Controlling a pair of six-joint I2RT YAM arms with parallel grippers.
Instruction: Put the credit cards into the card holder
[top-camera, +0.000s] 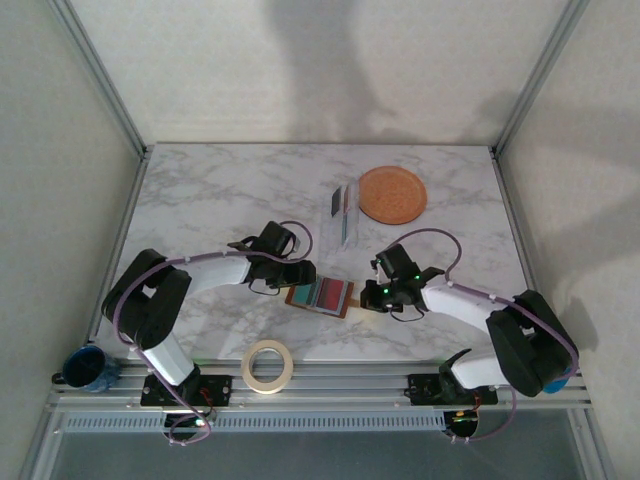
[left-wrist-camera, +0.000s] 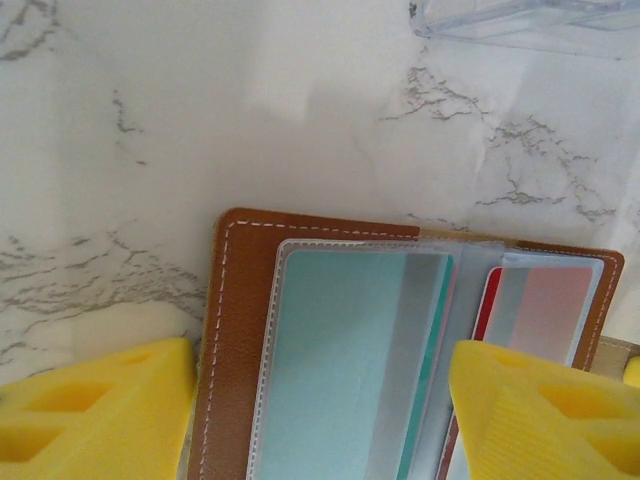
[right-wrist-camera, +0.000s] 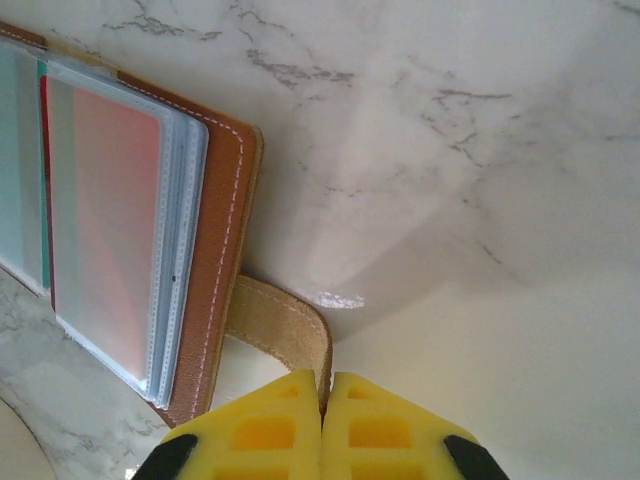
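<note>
Two yellow-padded grippers are working at one small brown leather card holder (top-camera: 320, 297), which is lying opened flat on the marbled white table (top-camera: 200, 200) between the arms, near the front edge. The left gripper (left-wrist-camera: 320, 390) is hovering over the holder's left half with its fingers (left-wrist-camera: 95, 410) spread wide. One pad is sitting just off the leather's outer edge and the other over the clear inner pockets, with nothing gripped between them. The right gripper (right-wrist-camera: 322, 395) is showing its pads pressed together. The tan strap tab (right-wrist-camera: 285, 325) is running into the seam between them, so this gripper is judged to be pinching that tab, probably to keep the holder from sliding. A teal plastic credit card (left-wrist-camera: 340, 360) is sitting inside a clear pocket, with a red-pink card (left-wrist-camera: 550, 300) pocketed just beside it. A clear plastic sleeve (top-camera: 345, 212) is lying well apart, beside the round orange plate (top-camera: 392, 194). It seems to be carrying further cards, though they are too small to confirm. The task is being judged partly done.
</note>
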